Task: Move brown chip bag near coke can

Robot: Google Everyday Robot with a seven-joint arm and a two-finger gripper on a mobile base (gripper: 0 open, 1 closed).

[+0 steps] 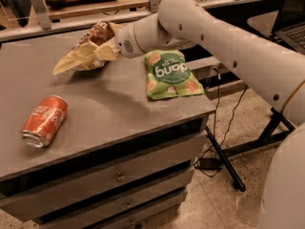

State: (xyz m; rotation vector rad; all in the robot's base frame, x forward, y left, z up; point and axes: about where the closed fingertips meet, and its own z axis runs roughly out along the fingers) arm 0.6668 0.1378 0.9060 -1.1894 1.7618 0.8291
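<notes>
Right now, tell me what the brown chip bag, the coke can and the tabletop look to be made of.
Brown chip bag: thin plastic or foil film, judging by its crinkled, creased edges; the hand is at its right end. Coke can: metal, likely aluminium, with glossy red print and a bare silver end. Tabletop: smooth matte grey, possibly laminate or painted metal, unclear which.

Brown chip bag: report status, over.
Gripper against brown chip bag, far side of table. Coke can on its side near the front, apart from bag. Nothing between them; green bag lies off the path.
</notes>
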